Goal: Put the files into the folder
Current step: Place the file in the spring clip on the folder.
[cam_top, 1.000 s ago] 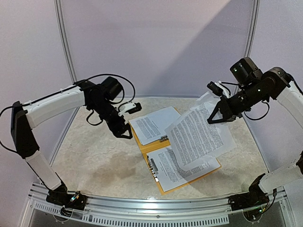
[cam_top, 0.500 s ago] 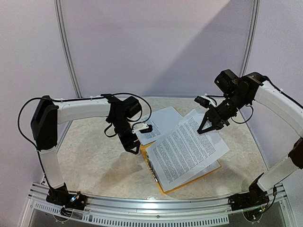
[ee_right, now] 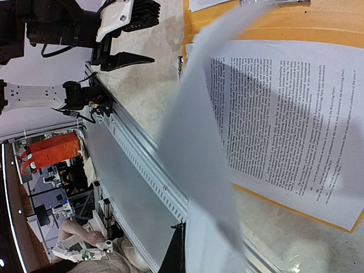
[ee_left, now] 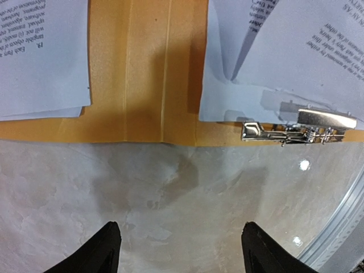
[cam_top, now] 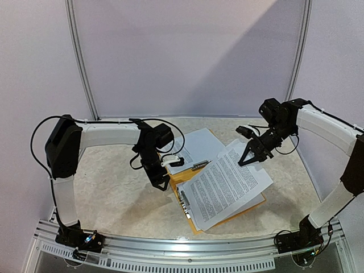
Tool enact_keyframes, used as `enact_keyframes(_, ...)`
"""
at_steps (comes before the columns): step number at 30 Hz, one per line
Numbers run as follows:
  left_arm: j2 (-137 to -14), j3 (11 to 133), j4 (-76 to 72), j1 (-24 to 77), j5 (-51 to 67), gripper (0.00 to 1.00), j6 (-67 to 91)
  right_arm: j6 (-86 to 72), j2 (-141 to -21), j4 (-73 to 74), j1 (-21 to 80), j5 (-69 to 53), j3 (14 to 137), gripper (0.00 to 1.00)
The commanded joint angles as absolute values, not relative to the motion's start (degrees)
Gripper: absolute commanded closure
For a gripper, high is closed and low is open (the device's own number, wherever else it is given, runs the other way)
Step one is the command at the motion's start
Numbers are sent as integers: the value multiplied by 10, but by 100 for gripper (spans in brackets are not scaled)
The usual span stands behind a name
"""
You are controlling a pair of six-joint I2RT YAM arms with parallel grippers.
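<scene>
Folder [cam_top: 177, 176], orange-yellow, lying open and flat on the marbled table [cam_top: 114, 193]; all positions are given relative to it.

Near flap: carries one printed sheet [ee_right: 284, 125] lying flat, its text legible in the right wrist view, with an orange margin showing round it.

Over the near flap: a second sheet [cam_top: 227, 185] of the files, raised at its far-right corner and sloping down across the flap toward the folder's near edge. In the right wrist view it appears as a blurred grey band. Whether its lower edge touches the flap cannot be told.

Left of the folder, level with the spine crease: left pincer [ee_left: 182, 250], released, its two dark fingertips [ee_left: 108, 244] spread wide with nothing between them, poised above bare table just beside the folder's left edge.

At that same edge: a metal clip [ee_left: 298, 128], lying on the orange board beside the white paper.

Far flap: a third sheet [cam_top: 196, 145], overhanging the folder's far edge.

Far right of the folder: right pincer [cam_top: 253, 158], clenched on the raised corner of the second sheet, above the table.
</scene>
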State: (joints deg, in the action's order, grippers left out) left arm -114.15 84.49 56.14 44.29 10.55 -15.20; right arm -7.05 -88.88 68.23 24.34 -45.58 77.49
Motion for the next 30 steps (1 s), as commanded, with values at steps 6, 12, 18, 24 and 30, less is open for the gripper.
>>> enact_keyframes(6,-1160,853,553,453,101,25,-150,-39,-929,662,228,-461,773,100)
enact_keyframes(12,-1160,853,553,453,102,25,-149,-25,-956,655,220,-463,775,100)
enact_keyframes(18,-1161,854,554,454,98,25,-150,-6,-993,666,220,-458,791,100)
enact_keyframes(24,-1161,852,555,455,98,25,-151,13,-1009,666,221,-441,792,100)
enact_keyframes(30,-1163,854,556,454,99,25,-150,5,-1019,653,220,-420,792,80)
